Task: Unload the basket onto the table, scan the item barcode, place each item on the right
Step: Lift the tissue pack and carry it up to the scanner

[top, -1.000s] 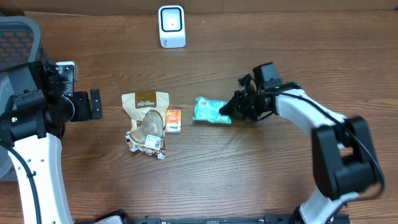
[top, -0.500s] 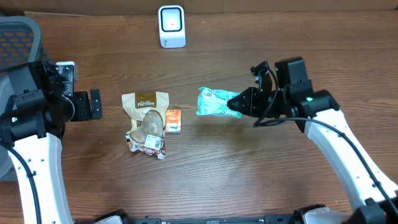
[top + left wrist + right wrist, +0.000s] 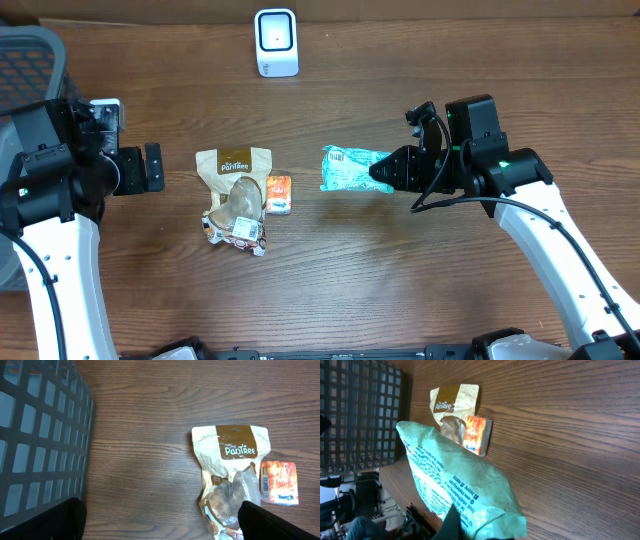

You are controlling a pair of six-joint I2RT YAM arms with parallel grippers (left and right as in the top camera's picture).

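Pouch [image 3: 348, 168] hangs pinched in right end effector [image 3: 380, 172]; left end effector [image 3: 152, 168] gapes wide.

**Robot lab bench set up as a shop checkout**

A wood-grain table [image 3: 330, 290] carries a white barcode scanner [image 3: 276, 42] at 12 o'clock and a dark mesh basket [image 3: 30, 60] at 10 o'clock. Retail packets sit mid-table: a PanTree pouch [image 3: 234, 175] and a small orange packet [image 3: 279, 193]; a green bag [image 3: 345, 168] is held up in the right gripper. The left arm [image 3: 60, 250] stands at 9 o'clock, the right arm [image 3: 540, 220] at 3 o'clock.

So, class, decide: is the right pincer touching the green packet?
Touching. The right wrist view shows the green packet pinched in the right pincer, its dark finger overlapping the packet's near end.
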